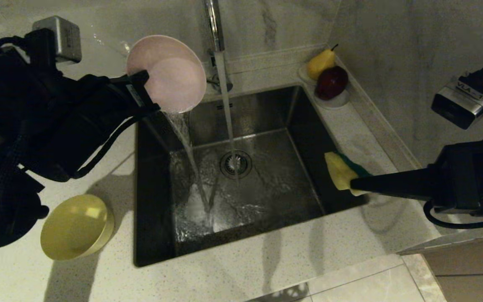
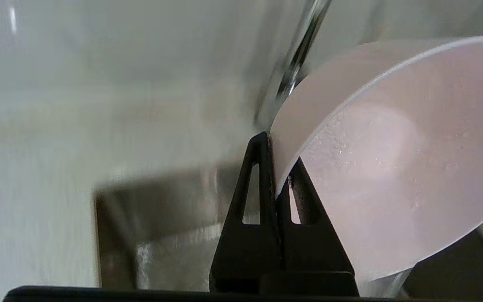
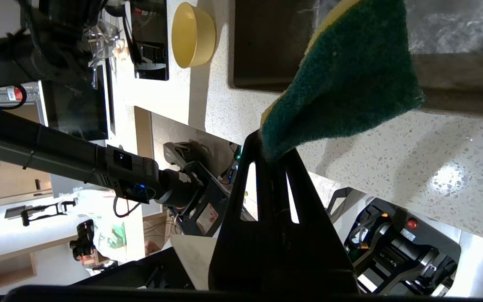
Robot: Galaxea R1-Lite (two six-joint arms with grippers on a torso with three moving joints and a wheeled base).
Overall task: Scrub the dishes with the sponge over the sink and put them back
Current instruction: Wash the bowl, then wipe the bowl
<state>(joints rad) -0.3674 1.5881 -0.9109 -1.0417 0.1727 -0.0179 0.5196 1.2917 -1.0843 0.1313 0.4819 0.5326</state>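
Note:
My left gripper [image 1: 147,90] is shut on the rim of the pale pink bowl [image 1: 170,73], held tipped on its side above the sink's [image 1: 241,218] far left corner; water pours out of it into the basin. In the left wrist view the pink bowl [image 2: 392,159] is pinched by its rim in the gripper [image 2: 277,167]. My right gripper [image 1: 352,184] is shut on the sponge [image 1: 340,170] over the sink's right edge; the right wrist view shows the sponge's [image 3: 346,79] green face above the gripper [image 3: 273,147]. A yellow bowl [image 1: 76,226] sits on the counter left of the sink.
The faucet [image 1: 214,25] runs a stream onto the drain strainer [image 1: 236,163]. A white dish [image 1: 336,100] with a pear [image 1: 320,63] and a dark red fruit [image 1: 331,82] stands at the back right corner. Marble walls close the back and right.

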